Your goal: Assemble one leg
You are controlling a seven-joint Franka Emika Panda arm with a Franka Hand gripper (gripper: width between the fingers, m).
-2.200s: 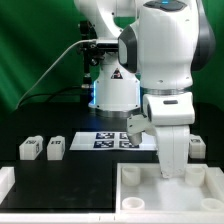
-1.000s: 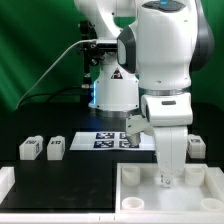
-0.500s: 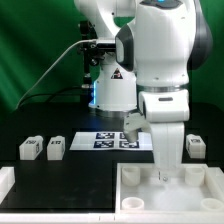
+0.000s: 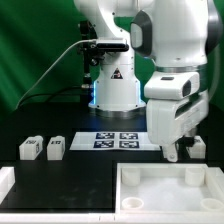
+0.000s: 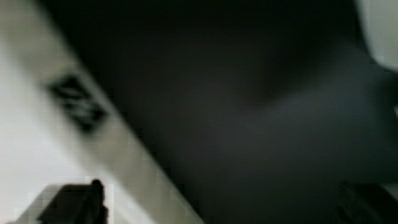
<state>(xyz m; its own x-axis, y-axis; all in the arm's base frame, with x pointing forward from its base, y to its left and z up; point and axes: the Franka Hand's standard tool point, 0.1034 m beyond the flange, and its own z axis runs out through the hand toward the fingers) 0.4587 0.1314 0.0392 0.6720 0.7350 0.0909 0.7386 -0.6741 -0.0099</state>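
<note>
The arm (image 4: 170, 50) fills the upper right of the exterior view. Its fingers (image 4: 172, 150) hang low at the right of the frame, above the black surface (image 4: 85, 165) and just behind the far rim of the tray (image 4: 165, 195), which takes up the lower right. From this view I cannot tell how wide they are spread.

In the wrist view, which is heavily blurred, the two fingers (image 5: 71, 203) show as dark tips far apart at opposite edges of the picture. Only dark surface and part of a pale strip lie between them, so they are spread wide and hold nothing. The same view shows a pale strip with a dark tag (image 5: 75, 102) on it; it is too blurred to say what it belongs to.

One leg (image 4: 29, 149) and a second leg (image 4: 56, 148) stand close side by side at the lower left of the exterior view, well apart from the fingers. A third leg (image 4: 195, 147) stands at the right edge, just beside the fingers. Whether they touch cannot be told.

The marker board (image 4: 120, 139) lies flat at the frame's middle, in front of the arm's base (image 4: 112, 85). A white piece (image 4: 5, 185) is cut off by the lower left corner.
</note>
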